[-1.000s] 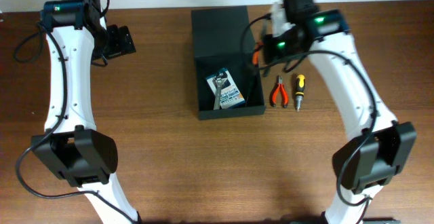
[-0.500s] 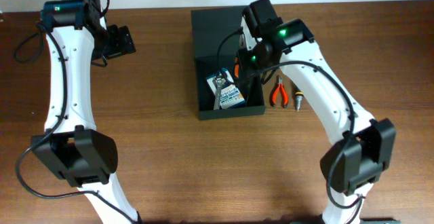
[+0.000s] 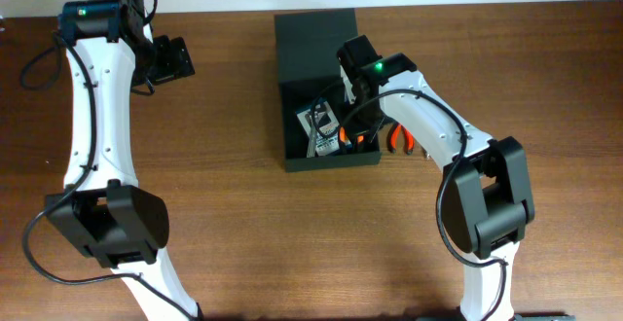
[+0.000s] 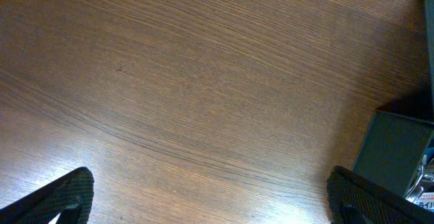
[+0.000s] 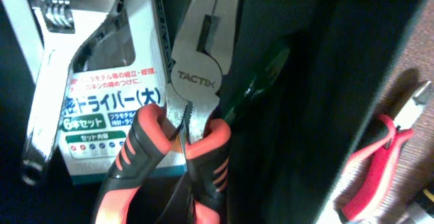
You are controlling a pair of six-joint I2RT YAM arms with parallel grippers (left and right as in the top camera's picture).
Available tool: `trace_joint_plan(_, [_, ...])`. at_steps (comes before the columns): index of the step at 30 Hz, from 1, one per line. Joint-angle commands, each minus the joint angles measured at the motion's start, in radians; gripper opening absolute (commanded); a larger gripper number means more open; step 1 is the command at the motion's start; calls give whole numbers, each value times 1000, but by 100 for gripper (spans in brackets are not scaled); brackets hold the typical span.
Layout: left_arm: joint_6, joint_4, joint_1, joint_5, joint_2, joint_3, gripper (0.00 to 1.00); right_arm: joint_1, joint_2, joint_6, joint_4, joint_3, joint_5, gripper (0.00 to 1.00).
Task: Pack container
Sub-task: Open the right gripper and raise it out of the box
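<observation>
The container (image 3: pixel 331 160) is a dark green-black box with its flap lid (image 3: pixel 313 39) lying open behind it. A blue-and-white card pack (image 3: pixel 321 131) lies inside. My right gripper (image 3: pixel 348 126) reaches down into the box's right side, shut on the orange-and-black handles of long-nose pliers (image 5: pixel 193 81). The pliers' steel nose hangs beside the card pack (image 5: pixel 112 102), close to the inner wall (image 5: pixel 325 81). My left gripper (image 3: pixel 173 58) is open above bare table at the far left, its fingers (image 4: pixel 61 197) wide apart with nothing between them.
Red-handled cutters (image 3: pixel 399 138) lie on the table just outside the box's right wall (image 5: pixel 380 163). A silver wrench (image 5: pixel 47 81) sits on the card pack. A corner of the box (image 4: pixel 397 149) shows at the right edge of the left wrist view.
My right arm has swung left from beside the box to over its inside, carrying the pliers down into it. The left arm has not moved.
</observation>
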Motion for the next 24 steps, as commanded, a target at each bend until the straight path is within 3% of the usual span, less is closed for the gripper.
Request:
trace_joint_plan(1, [12,2,2,-14,0,16,99,-1,2,-28,7,-11,11,35])
trace_joint_plan(2, [12,2,2,-14,0,16,99,-1,2,-38,7,-11,13,48])
trace_joint_plan(5, [12,2,2,-14,0,16,99,-1,-5,-61,6,2,31,62])
trace_joint_plan(17, [12,2,2,-14,0,16,99,-19,-169,-43,-81,213,71,70])
trace_joint_plan(21, [12,2,2,-14,0,16,99,-99,-204,45,-88,253,72,77])
trace_joint_plan(24, [12,2,2,-14,0,16,99,-182,-203,69,-103,252,72,77])
